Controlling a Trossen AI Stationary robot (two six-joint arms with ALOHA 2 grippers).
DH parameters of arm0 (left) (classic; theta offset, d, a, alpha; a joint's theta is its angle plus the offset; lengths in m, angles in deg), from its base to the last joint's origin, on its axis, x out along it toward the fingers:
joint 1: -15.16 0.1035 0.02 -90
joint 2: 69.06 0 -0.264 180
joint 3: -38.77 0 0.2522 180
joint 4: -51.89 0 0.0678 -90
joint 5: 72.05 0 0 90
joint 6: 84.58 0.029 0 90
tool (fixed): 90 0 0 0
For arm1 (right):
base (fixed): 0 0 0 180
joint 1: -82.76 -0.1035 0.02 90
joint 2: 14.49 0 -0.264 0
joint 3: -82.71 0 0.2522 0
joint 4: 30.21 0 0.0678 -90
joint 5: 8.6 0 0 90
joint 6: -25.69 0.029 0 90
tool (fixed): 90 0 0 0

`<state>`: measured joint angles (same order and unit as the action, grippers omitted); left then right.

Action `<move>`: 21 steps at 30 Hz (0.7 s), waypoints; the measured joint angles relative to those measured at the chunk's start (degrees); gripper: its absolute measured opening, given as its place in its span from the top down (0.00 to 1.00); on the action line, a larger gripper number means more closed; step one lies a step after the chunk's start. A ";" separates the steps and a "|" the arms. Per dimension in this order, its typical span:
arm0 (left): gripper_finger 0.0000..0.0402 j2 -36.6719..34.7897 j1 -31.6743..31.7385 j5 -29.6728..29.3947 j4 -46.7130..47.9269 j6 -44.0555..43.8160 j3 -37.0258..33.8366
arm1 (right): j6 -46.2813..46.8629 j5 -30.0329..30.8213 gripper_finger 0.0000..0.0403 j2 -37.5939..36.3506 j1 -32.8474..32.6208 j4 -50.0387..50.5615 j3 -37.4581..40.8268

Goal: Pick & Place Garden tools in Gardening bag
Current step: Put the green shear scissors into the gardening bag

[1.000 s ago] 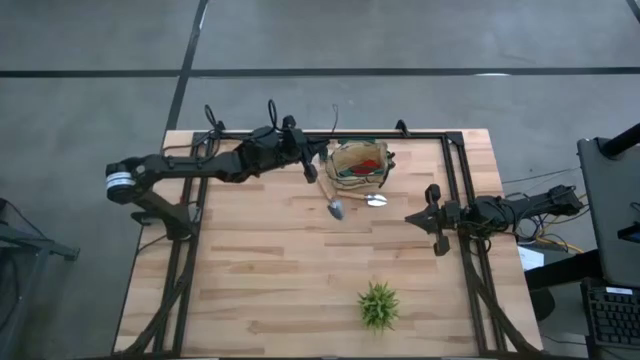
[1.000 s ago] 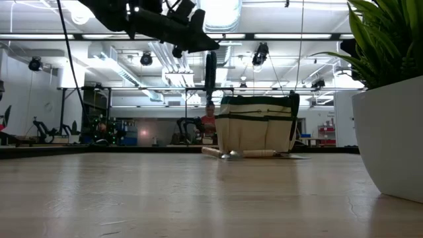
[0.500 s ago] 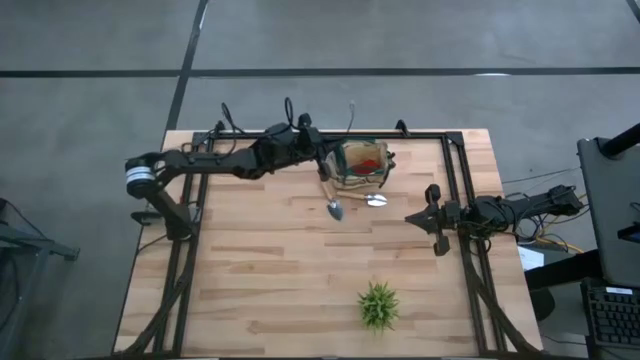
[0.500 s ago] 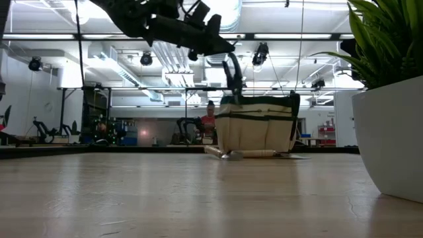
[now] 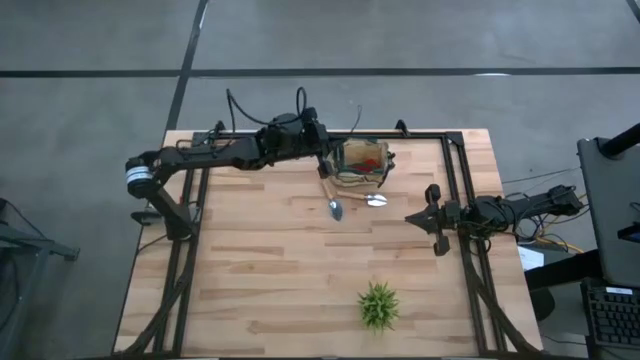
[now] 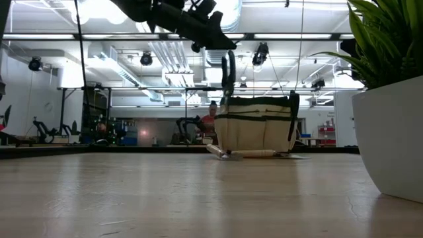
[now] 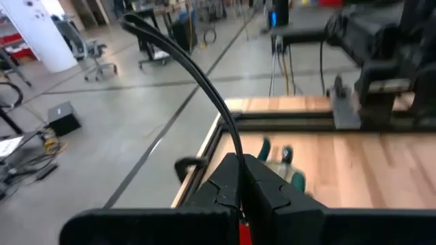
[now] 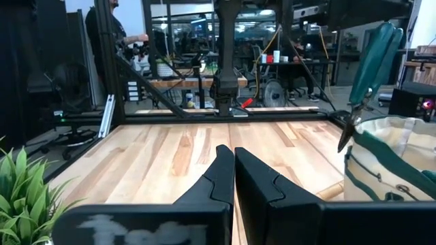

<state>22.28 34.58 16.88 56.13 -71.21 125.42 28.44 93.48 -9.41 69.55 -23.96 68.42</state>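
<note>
Gardening bag (image 5: 362, 165) is sitting far-center on the table, mouth up, to receive tools. Left gripper (image 6: 226, 41) is hanging just over its left rim, pinching the pruning shears (image 8: 374, 64), blades pointing down for the drop. Trowel (image 5: 330, 195) is lying just near the bag, waiting. Right gripper (image 5: 436, 218) is parked right, fingers pressed together. Versus earlier: left arm has been shifting right toward the bag.

The gardening bag (image 8: 395, 160) is cut off by the right wrist view's edge.
</note>
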 joint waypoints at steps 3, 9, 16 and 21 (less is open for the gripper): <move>0.98 -0.12 0.02 -0.51 5.35 1.32 2.17 | -0.18 -0.02 0.98 0.00 -0.01 0.02 0.00; 0.98 -1.91 0.00 -1.56 11.74 3.01 2.81 | 0.06 0.00 0.98 0.00 0.00 0.02 0.00; 0.98 -3.73 0.42 -6.94 18.08 5.07 2.40 | 0.03 0.04 0.98 0.02 0.00 0.04 -0.02; 0.98 -5.69 0.52 -7.67 21.63 6.16 2.37 | -0.15 0.00 0.98 0.06 -0.01 0.07 -0.02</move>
<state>16.59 35.10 9.21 77.76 -65.05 127.79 28.28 93.48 -9.36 69.54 -23.90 68.39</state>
